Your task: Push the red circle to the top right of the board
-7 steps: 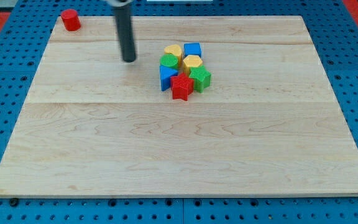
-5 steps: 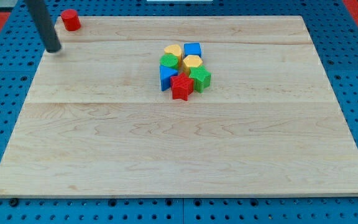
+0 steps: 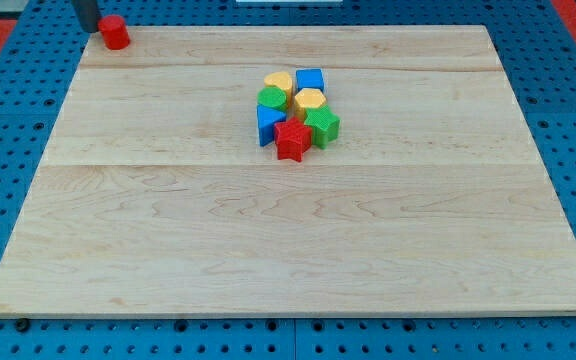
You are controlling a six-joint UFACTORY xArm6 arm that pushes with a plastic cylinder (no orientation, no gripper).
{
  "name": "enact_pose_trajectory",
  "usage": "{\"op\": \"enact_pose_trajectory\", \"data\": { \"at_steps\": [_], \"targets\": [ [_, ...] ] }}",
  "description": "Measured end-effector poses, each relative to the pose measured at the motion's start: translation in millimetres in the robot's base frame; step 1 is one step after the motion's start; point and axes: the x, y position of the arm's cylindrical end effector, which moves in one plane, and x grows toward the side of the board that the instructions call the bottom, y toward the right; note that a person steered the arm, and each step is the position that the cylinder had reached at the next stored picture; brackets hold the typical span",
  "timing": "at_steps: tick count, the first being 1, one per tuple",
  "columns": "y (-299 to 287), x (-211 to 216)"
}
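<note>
8 blocks: 2 red (image 3: pixel 115 31) (image 3: pixel 291 141), 2 yellow (image 3: pixel 278 81) (image 3: pixel 309 100), 2 green (image 3: pixel 272 97) (image 3: pixel 323 126), 2 blue (image 3: pixel 311 79) (image 3: pixel 268 122); 1 board (image 3: pixel 288 240); 1 rod, my tip (image 3: pixel 88 27).

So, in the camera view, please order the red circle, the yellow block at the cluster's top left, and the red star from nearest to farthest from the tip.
From my tip, at the view's top left:
1. Red circle, just right of the tip at the board's top left corner.
2. Yellow block, at the cluster's top left, mid-board.
3. Red star, at the cluster's bottom.

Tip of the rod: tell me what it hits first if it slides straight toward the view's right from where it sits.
My tip sits just left of the red circle, so it would probably meet that first. Whether they already touch is unclear.
</note>
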Motion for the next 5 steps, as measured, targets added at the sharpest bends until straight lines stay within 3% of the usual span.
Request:
{"op": "enact_pose_trajectory", "data": {
  "at_steps": [2, 5],
  "targets": [
    [59, 11],
    [56, 80]
  ]
}}
